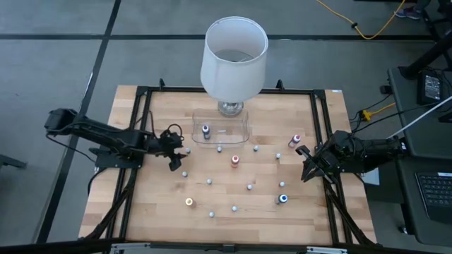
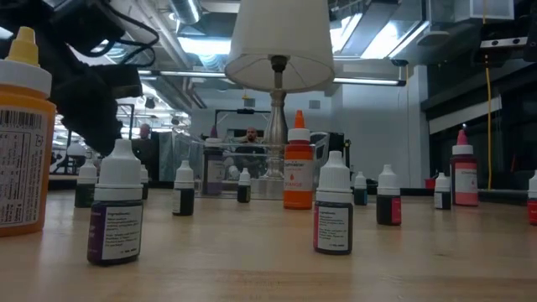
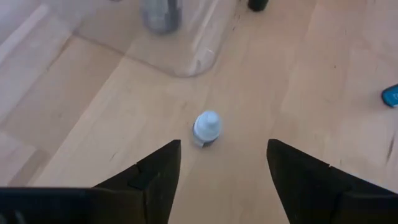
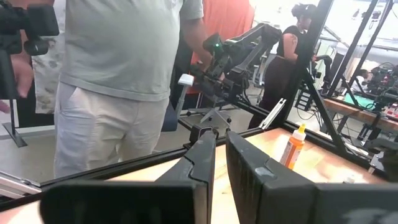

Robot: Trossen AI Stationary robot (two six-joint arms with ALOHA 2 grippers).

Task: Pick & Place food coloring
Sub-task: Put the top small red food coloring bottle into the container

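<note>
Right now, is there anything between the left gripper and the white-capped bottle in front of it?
Nothing visible. The left gripper is open, and the white-capped bottle stands on bare wood just ahead of its fingertips. The clear tray lies beyond the bottle.

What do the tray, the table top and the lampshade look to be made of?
Tray: clear glossy plastic, likely; the wood shows through it. Table top: pale wooden planks, visible grain and seams, slight sheen. Lampshade: matte white, probably fabric or paper.
</note>
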